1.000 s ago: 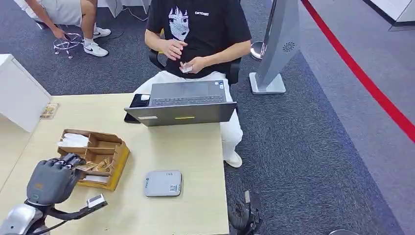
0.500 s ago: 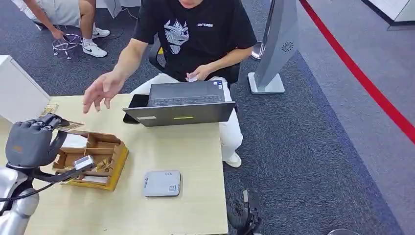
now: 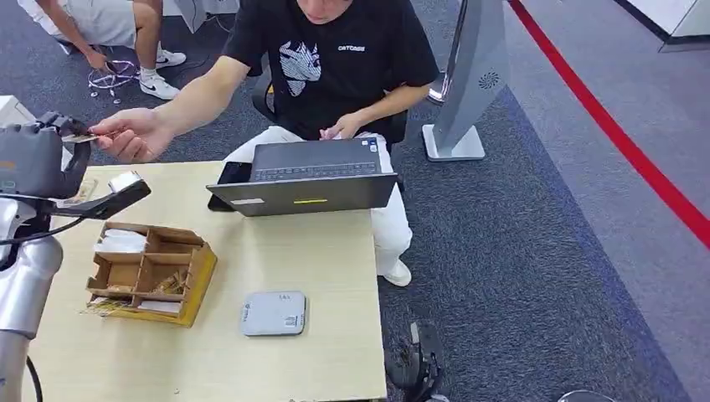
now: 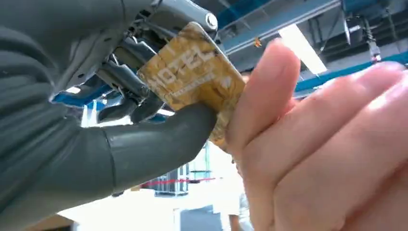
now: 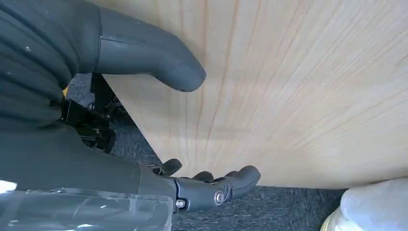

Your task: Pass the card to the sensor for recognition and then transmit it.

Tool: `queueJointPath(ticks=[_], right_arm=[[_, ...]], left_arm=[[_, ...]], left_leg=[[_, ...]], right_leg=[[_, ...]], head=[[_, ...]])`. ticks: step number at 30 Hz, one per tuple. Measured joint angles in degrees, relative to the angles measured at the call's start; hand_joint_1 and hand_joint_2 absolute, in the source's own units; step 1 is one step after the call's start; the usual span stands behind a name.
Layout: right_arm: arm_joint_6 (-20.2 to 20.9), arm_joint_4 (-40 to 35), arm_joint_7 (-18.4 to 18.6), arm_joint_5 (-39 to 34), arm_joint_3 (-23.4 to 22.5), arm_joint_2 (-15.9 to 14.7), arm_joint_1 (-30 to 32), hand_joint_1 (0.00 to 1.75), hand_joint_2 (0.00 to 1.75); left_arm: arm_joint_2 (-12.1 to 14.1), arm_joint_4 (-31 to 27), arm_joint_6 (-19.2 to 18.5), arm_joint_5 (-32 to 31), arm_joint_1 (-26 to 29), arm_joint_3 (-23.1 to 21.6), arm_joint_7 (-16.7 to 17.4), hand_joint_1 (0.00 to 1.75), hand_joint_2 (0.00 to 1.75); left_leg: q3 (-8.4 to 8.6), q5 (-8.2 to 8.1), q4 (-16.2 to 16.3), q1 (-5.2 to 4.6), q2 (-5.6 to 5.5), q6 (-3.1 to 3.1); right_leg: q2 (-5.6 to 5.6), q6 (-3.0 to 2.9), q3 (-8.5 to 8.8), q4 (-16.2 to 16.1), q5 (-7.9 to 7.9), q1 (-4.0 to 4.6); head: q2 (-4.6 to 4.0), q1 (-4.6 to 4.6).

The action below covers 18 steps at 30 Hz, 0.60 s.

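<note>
- Counter (image 3: 285, 251): light wood surface carrying a laptop (image 3: 306, 176), a compartmented wooden tray (image 3: 151, 272) with more cards in it, and a flat grey sensor (image 3: 274, 313) near the front edge, just beside the tray.
- Person (image 3: 335, 59): seated behind the laptop, one arm stretched out over the far left corner of the counter toward the robot.
- Left robot hand (image 3: 33, 159): raised above the far left corner of the counter, well apart from the sensor. It is grasping the card (image 4: 195, 79), pinched between the thick thumb and the darker fingers.
- Person's hand (image 3: 130, 134): its fingers touch the free edge of the card; the left wrist view shows a fingertip against the card face.
- Right robot hand (image 5: 144, 120): hangs low beside the counter edge, fingers apart, holding nothing.
- Card: yellow-brown, printed "HOTEL", contacted by both parties at once.
- Task status (judgement): the card is away from the sensor, so the handover stage is in hand. Remaining: release the card once the person's grip is secure.
</note>
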Motion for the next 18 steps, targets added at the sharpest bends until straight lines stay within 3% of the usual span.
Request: queueJointPath(ticks=[5, 11, 18], right_arm=[[0.04, 0.00, -0.13, -0.18, 0.07, 0.00, 0.06, 0.00, 1.75], [-0.02, 0.00, -0.72, -0.72, 0.07, 0.00, 0.16, 0.00, 1.75], [-0.33, 0.00, -1.22, -1.51, 0.07, 0.00, 0.56, 0.00, 1.75]], left_arm=[[0.18, 1.72, 1.01, 5.14, 2.48, 0.02, -3.08, 0.00, 1.75], [1.40, -3.72, 3.00, 7.80, 10.30, 0.22, -4.06, 0.00, 1.75], [1.05, -18.46, 6.89, 11.17, 25.46, 5.05, -6.07, 0.00, 1.75]], left_leg=[[0.00, 0.00, -0.07, 0.05, 0.08, -0.01], [-0.08, -0.02, -0.13, 0.04, 0.14, -0.04], [-0.11, -0.08, -0.15, 0.01, 0.19, -0.10]], right_leg=[[0.10, -0.02, -0.01, 0.04, -0.01, 0.02], [0.17, -0.05, -0.11, 0.03, -0.04, 0.02], [0.15, -0.07, -0.18, 0.00, -0.11, 0.01]], head=[[0.00, -0.04], [0.00, 0.00], [0.00, -0.02]])
